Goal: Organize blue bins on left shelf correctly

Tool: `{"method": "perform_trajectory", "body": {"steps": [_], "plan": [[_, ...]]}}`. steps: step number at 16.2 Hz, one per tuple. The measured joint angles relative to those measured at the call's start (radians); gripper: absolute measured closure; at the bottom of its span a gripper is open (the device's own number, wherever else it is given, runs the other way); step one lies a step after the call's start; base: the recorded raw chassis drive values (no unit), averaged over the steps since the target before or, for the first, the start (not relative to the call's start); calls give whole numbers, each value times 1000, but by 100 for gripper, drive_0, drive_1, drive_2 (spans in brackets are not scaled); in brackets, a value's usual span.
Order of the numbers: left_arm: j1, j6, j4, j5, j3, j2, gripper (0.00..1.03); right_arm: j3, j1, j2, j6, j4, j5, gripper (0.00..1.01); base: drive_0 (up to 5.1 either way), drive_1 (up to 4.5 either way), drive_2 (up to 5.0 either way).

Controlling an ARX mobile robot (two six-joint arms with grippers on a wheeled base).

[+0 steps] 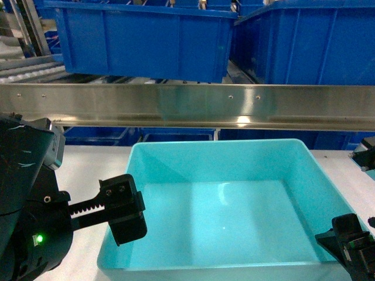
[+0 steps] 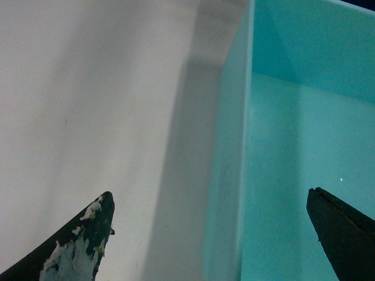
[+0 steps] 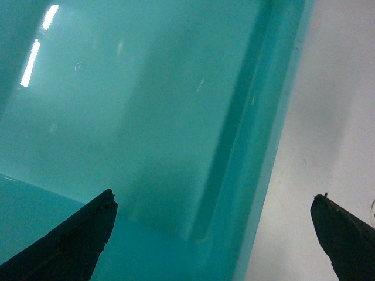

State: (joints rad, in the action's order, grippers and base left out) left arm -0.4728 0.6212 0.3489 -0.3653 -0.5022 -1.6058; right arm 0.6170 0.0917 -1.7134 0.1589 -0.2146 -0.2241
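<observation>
Wrist views: my left gripper (image 2: 211, 234) and right gripper (image 3: 214, 234) were both apart, straddling opposite tub (image 1: 225, 199) walls to lift evenly.

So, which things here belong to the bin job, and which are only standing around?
Belong to the job:
- turquoise bin, empty, on the white table
- steel shelf rail
- left gripper, open, straddling the bin's left wall
- right gripper, open, straddling its right wall

Only standing around:
- dark blue bins on the rack
- white table
</observation>
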Motion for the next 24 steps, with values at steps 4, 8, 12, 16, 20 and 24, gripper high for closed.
{"method": "perform_trajectory", "body": {"steps": [4,8,12,16,20,24], "plan": [[-26,44,-27,31,0,-18,5,0,0,0,0,0,0,3,0,0,0],[-32,-27,-72,12,-10,-48,5,0,0,0,0,0,0,3,0,0,0],[5,-74,-62,3,-15,-60,5,0,0,0,0,0,0,3,0,0,0],[1,-79,-42,26,-51,-130,5,0,0,0,0,0,0,3,0,0,0],[-17,-71,-38,32,-74,-180,5,0,0,0,0,0,0,3,0,0,0],[-23,-64,-67,18,-84,-183,5,0,0,0,0,0,0,3,0,0,0]]}}
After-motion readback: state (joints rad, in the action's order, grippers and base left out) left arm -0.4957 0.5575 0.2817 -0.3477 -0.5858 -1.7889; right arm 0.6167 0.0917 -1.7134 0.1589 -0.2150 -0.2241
